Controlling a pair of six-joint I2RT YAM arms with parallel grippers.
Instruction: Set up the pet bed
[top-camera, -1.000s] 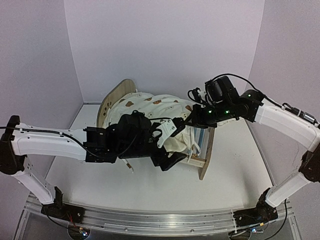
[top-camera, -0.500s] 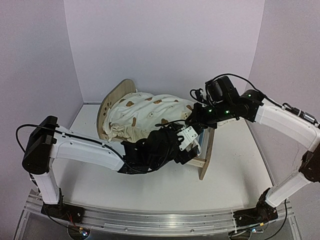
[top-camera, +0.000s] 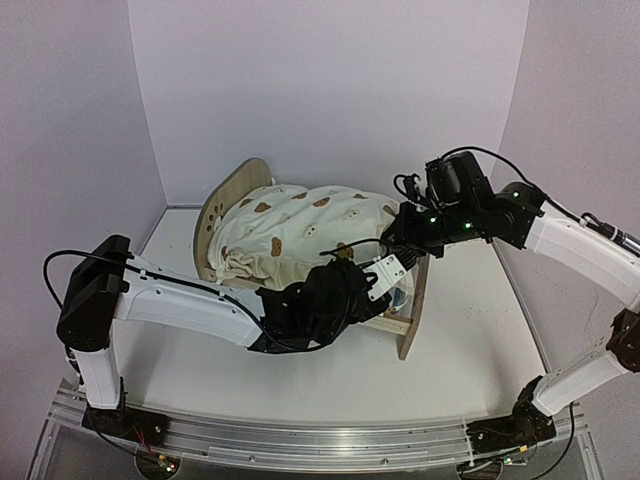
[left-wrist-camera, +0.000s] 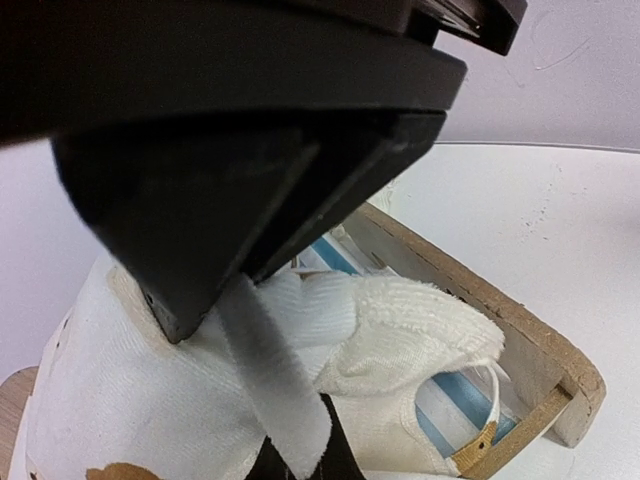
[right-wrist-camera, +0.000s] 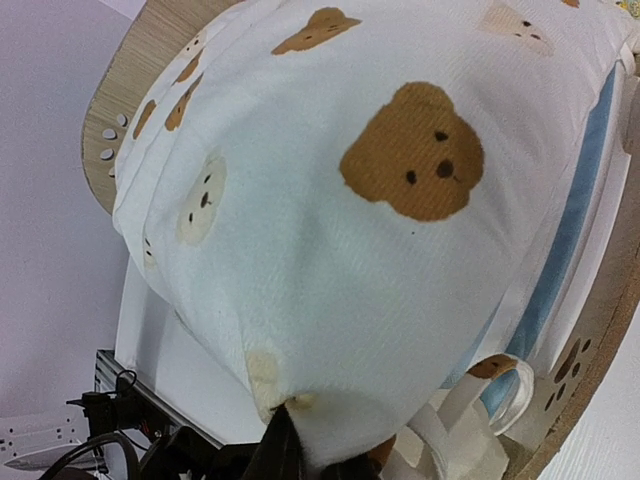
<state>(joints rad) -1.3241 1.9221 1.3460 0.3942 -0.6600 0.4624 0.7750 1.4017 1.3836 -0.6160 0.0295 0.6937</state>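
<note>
Bright, soft, even light from above. Faint shadows lie under the arms on the table (top-camera: 480, 330). Top view is sharp, with slight bending at the edges. Left wrist view: left gripper (left-wrist-camera: 235, 285) dark, underexposed, blurred close up. Right wrist view: bear-print cushion (right-wrist-camera: 400, 260) sharp, evenly lit.

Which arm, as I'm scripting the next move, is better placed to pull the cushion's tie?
Left, probably: left gripper is shut on the white tie by the pet bed; right gripper is against the cushion.
</note>
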